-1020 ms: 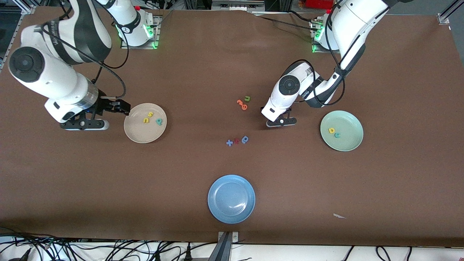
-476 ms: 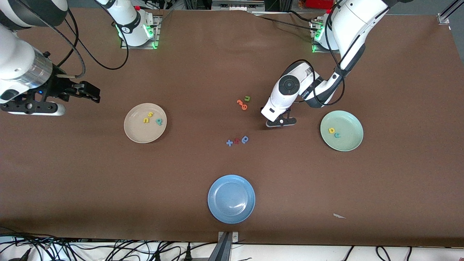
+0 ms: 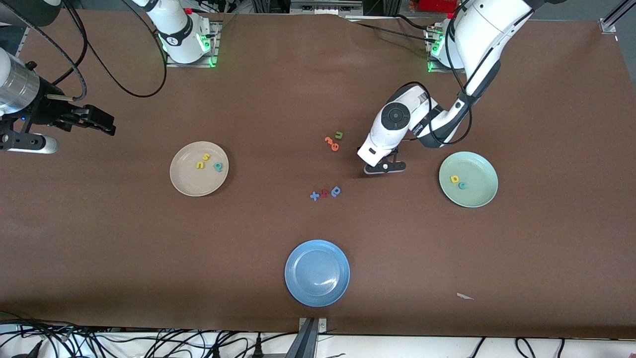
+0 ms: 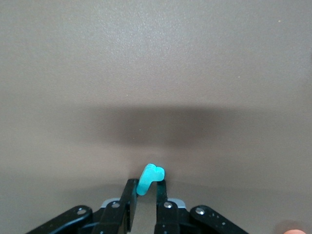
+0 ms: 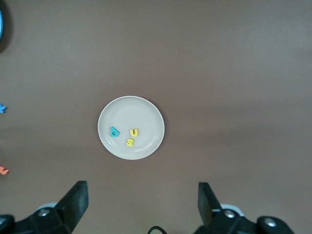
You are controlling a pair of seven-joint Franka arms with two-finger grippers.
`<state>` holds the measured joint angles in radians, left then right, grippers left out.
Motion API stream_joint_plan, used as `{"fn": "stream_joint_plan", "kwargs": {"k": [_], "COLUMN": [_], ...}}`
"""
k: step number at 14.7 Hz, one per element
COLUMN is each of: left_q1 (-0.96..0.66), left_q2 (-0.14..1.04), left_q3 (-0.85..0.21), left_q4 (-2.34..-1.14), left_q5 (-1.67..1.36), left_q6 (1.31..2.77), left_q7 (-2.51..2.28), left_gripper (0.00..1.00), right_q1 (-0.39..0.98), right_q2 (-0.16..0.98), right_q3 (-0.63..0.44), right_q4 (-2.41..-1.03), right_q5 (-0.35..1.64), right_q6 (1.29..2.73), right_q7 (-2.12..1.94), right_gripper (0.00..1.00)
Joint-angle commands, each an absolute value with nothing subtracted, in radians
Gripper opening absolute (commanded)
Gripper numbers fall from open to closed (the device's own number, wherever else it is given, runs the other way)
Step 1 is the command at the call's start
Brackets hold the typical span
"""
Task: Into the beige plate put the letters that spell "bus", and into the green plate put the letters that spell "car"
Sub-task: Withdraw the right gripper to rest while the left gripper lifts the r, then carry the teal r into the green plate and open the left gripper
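Note:
My left gripper (image 4: 146, 184) is low over the table between the loose letters and the green plate (image 3: 479, 174), closing on the small teal "r" (image 4: 150, 178). In the front view the left hand (image 3: 381, 168) hides that letter. The green plate holds a yellow "a" (image 3: 454, 179) and a teal "c" (image 3: 462, 185). The beige plate (image 3: 194, 181) holds a yellow "s" (image 3: 205, 157), a yellow "u" (image 3: 199, 164) and a teal "b" (image 3: 217, 166). My right gripper (image 3: 97, 123) hangs open and empty over bare table toward the right arm's end, with the beige plate (image 5: 146, 117) in its view.
Orange letters (image 3: 332, 143) and an olive "u" (image 3: 339, 134) lie beside the left hand. Blue and red letters (image 3: 325, 193) lie nearer the front camera. A blue plate (image 3: 317, 272) sits near the front edge, and a paper scrap (image 3: 464, 296) lies toward the left arm's end.
The right arm has drawn away from the beige plate toward its own end of the table. The left hand has barely shifted.

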<state>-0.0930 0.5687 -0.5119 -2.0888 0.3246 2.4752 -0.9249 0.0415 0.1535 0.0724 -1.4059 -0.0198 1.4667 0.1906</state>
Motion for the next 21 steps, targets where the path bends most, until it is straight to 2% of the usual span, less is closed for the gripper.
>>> {"fn": "stream_joint_plan", "kwargs": {"k": [1, 9, 16, 19, 21], "left_q1": [-0.095, -0.094, -0.092, -0.075, -0.060], "left_q2": [0.583, 0.583, 0.583, 0.572, 0.566], "left_q3": [-0.503, -0.503, -0.503, -0.505, -0.506], "left_q4": [-2.080, -2.080, -2.080, -2.063, -2.036], "left_q5": [0.379, 0.387, 0.387, 0.387, 0.387], "left_q6": [2.476, 2.476, 2.471, 2.456, 2.396], "left_q7": [-0.950, -0.945, -0.934, -0.913, -0.888], "left_gripper": [0.17, 0.13, 0.04, 0.00, 0.00], "right_q1": [0.040, 0.032, 0.035, 0.032, 0.038], "right_q2": [0.163, 0.163, 0.170, 0.169, 0.170], "right_q3": [0.069, 0.069, 0.072, 0.069, 0.074], "right_q4": [-1.384, -1.384, -1.382, -1.382, -1.382], "right_q5": [-0.025, -0.025, -0.028, -0.025, -0.031], "right_q6": [1.451, 1.450, 1.457, 1.459, 1.457], "right_q7": [0.176, 0.170, 0.184, 0.175, 0.181], "right_gripper": [1.00, 1.00, 1.00, 1.00, 1.00]}}
